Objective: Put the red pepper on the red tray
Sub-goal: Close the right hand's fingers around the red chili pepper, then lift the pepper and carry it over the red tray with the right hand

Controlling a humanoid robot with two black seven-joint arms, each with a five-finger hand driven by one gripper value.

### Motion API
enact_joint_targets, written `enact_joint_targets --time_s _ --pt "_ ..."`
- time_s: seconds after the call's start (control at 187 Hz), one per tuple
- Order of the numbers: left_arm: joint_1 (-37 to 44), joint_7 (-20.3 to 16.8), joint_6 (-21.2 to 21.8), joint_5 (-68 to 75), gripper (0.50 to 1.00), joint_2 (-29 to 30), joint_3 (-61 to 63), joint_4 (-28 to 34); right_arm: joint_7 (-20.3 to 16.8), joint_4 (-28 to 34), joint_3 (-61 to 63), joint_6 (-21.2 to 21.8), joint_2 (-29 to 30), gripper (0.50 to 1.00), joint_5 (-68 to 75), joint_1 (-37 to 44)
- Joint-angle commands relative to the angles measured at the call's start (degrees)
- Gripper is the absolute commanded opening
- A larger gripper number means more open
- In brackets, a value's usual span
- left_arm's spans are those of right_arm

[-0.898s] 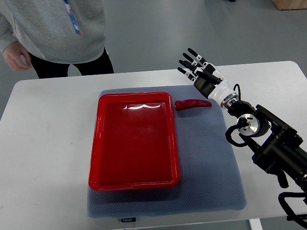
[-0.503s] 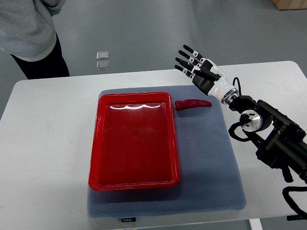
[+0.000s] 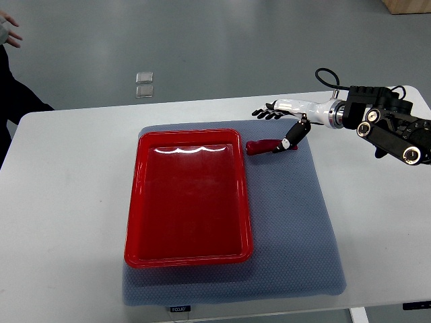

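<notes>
We see only part of a person at the upper left edge: dark trousers [image 3: 17, 101] and a hand [image 3: 8, 28], both cut off by the frame. The right arm is also cropped at the right edge, so only its black forearm housing [image 3: 390, 124] and white wrist show; the left arm is out of view. Two small pale squares [image 3: 143, 84] lie on the grey floor beyond the bench, too small for us to identify.

The shallow rectangular red plastic tray [image 3: 135, 202] sits on a grey-blue textured mat [image 3: 296, 229] on the white bench [image 3: 60, 202], and it holds nothing (only glare shows on its glossy floor).

The long dark-red pepper [image 3: 266, 146] lies on the mat just beside the tray's upper right corner, outside the rim, its length running left to right. The right robot hand [image 3: 283, 118] is directly over it, seen almost edge-on: the dark fingers [image 3: 264, 112] reach out flat to the left above the pepper, spread and holding nothing, while the thumb points down and its tip meets the pepper's middle. We cannot tell whether it presses on the pepper or merely overlaps it.
</notes>
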Motion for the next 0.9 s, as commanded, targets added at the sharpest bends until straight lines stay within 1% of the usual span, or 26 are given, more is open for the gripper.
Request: enact_joint_targets --time_s 0.0,0.027,0.032,0.064,0.16,0.299,0.374,0.38,0.417,0.471,0.476,0.513,0.535,0.636,0.642,0.658,0.684,0.743,0.775,0.802,0.824,0.84,0.866,0.872,0.877,0.893 --pt "0.0 0.0 0.0 0.0 1.0 0.0 0.0 0.1 -1.3 0.2 -2.2 -4.1 1.1 0.895 -2.1 0.4" --pt "0.0 0.0 0.0 0.0 1.0 0.0 0.0 0.1 -1.3 0.2 -2.2 -4.1 1.1 0.895 -2.1 0.4" --pt "0.0 0.0 0.0 0.0 1.0 0.0 0.0 0.1 -1.8 0.1 -3.2 -5.3 1.9 0.893 -2.3 0.4" --pt "0.0 0.0 0.0 0.0 1.0 0.0 -0.1 0.1 -1.9 0.1 -3.9 -5.9 2.2 0.893 -2.3 0.3" --pt "0.0 0.0 0.0 0.0 1.0 0.0 -0.1 0.1 -2.2 0.1 -4.8 -6.2 2.3 0.887 -2.3 0.2" --pt "0.0 0.0 0.0 0.0 1.0 0.0 -0.1 0.1 -2.3 -0.8 -5.5 -8.4 4.4 0.87 -2.3 -0.3" --pt "0.0 0.0 0.1 0.0 1.0 0.0 -0.1 0.1 -2.3 -1.2 -5.5 -8.8 4.7 0.866 -2.3 -0.3" --pt "0.0 0.0 0.0 0.0 1.0 0.0 -0.1 0.1 -2.3 -1.6 -5.5 -9.3 5.0 0.842 -2.3 -0.6" --pt "0.0 0.0 0.0 0.0 1.0 0.0 0.0 0.1 -2.3 -2.0 -5.5 -9.8 5.5 0.83 -2.4 -0.8" --pt "0.0 0.0 0.0 0.0 1.0 0.0 0.0 0.1 -2.3 -2.0 -5.5 -9.8 5.5 0.829 -2.4 -0.8" --pt "0.0 0.0 0.0 0.0 1.0 0.0 0.0 0.1 -2.3 -2.6 -5.7 -10.3 6.1 0.801 -2.6 -0.8" --pt "0.0 0.0 0.1 0.0 1.0 0.0 0.0 0.1 -2.3 -2.8 -6.2 -10.6 6.2 0.789 -3.1 -0.8" --pt "0.0 0.0 0.0 0.0 1.0 0.0 0.0 0.1 -2.3 -3.0 -6.8 -11.0 6.4 0.77 -3.5 -0.9" --pt "0.0 0.0 0.0 0.0 1.0 0.0 0.0 0.1 -2.3 -3.4 -7.7 -11.8 6.5 0.762 -3.7 -0.9" --pt "0.0 0.0 0.1 0.0 1.0 0.0 -0.1 0.1 -2.2 -3.9 -8.7 -12.7 6.6 0.756 -3.7 -0.9" --pt "0.0 0.0 0.1 0.0 1.0 0.0 -0.1 0.2 -2.2 -4.0 -8.9 -12.8 6.6 0.752 -3.7 -0.9" --pt "0.0 0.0 0.1 0.0 1.0 0.0 -0.1 0.2 -2.2 -4.0 -9.3 -13.0 6.7 0.725 -3.7 -0.9" --pt "0.1 0.0 0.0 0.0 1.0 0.0 -0.1 0.2 -2.2 -4.0 -9.7 -13.1 6.9 0.709 -3.7 -0.9" --pt "0.1 0.0 0.1 0.0 1.0 0.0 -0.1 0.2 -2.2 -4.1 -9.7 -13.1 6.9 0.68 -3.7 -0.9" --pt "0.1 0.0 0.1 0.0 1.0 0.0 0.0 0.2 -2.2 -4.1 -9.9 -13.1 6.9 0.644 -3.7 -0.9" --pt "0.1 0.0 0.1 0.0 1.0 0.0 -0.1 0.2 -2.1 -4.1 -9.9 -13.1 6.9 0.635 -3.7 -0.9" --pt "0.1 0.0 0.1 0.0 1.0 0.0 -0.1 0.2 -2.1 -4.1 -10.0 -13.1 6.9 0.611 -3.8 -0.9" --pt "0.1 0.0 0.1 0.0 1.0 0.0 -0.1 0.2 -2.1 -4.1 -10.3 -13.2 6.9 0.59 -3.8 -0.9" --pt "0.1 0.0 0.0 0.0 1.0 0.0 -0.1 0.2 -2.1 -4.1 -10.5 -13.2 6.9 0.578 -3.8 -0.9" --pt "0.1 0.0 0.0 0.0 1.0 0.0 -0.1 0.2 -2.1 -4.1 -10.5 -13.2 6.9 0.578 -3.8 -0.9" --pt "0.1 0.0 0.1 0.0 1.0 0.0 -0.1 0.2 -2.1 -4.1 -10.7 -13.2 6.9 0.556 -3.8 -0.8"
